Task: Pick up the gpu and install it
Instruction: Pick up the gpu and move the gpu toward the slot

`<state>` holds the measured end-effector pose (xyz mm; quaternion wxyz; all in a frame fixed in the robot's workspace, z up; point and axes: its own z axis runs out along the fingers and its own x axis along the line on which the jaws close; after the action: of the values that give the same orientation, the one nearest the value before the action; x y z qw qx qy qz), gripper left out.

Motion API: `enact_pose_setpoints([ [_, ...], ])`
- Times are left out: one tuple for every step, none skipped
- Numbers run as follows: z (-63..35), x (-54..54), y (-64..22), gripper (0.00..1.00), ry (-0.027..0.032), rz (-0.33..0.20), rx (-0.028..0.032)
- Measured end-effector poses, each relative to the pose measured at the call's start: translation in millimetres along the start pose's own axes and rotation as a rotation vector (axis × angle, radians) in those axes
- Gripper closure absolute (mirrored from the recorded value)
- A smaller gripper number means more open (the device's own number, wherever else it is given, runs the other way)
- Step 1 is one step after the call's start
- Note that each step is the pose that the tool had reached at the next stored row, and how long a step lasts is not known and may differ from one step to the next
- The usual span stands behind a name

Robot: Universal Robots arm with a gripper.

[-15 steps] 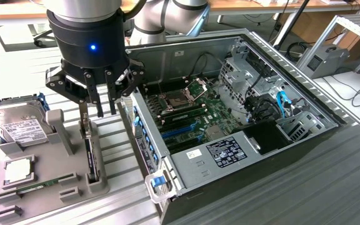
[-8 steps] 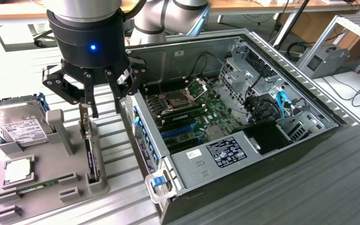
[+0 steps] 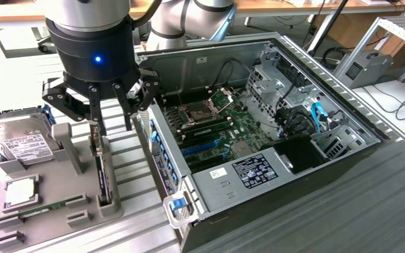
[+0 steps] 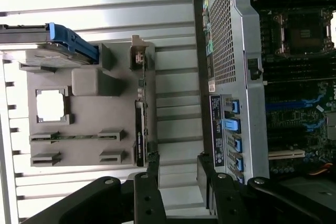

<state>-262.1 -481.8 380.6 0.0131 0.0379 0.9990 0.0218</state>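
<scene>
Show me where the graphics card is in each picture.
Exterior view: the graphics card stands on edge in the grey holder, between hard drive and computer case.
Wrist view: the graphics card, edge-on in that holder's slot, nearest the case.
Shared landmark: the grey holder.

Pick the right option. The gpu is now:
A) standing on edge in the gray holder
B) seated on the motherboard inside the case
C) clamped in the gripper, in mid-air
A: the gpu stands on edge in a slot of the gray holder, under the open gripper, whose fingers are not closed on it.
</scene>
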Motion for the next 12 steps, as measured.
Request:
enact_pose_setpoints([
  [0.6, 0.7, -0.1, 0.58, 0.0001, 0.000, 0.0001],
  [1.2, 1.5, -0.2, 0.58, 0.0002, 0.000, 0.0002],
  [1.7, 2.6, -0.3, 0.58, 0.0001, 0.000, 0.0002],
  [2.4, 3.6, -0.4, 0.58, 0.0000, 0.000, 0.0001],
  [3.0, 4.6, -0.5, 0.58, 0.0000, 0.000, 0.0000],
  [3.4, 5.5, -0.6, 0.58, 0.0000, 0.000, 0.0001],
  [4.0, 6.4, -0.7, 0.58, 0.0001, 0.000, 0.0001],
  [4.6, 7.5, -0.8, 0.58, 0.0001, 0.000, 0.0000],
  [5.2, 8.4, -0.9, 0.58, 0.0000, 0.000, 0.0001],
  [5.7, 9.2, -1.0, 0.58, 0.0001, 0.000, 0.0002],
  [6.1, 9.6, -1.0, 0.58, 0.0001, 0.000, 0.0002],
  [6.4, 10.0, -1.1, 0.58, 0.0001, 0.000, 0.0016],
])
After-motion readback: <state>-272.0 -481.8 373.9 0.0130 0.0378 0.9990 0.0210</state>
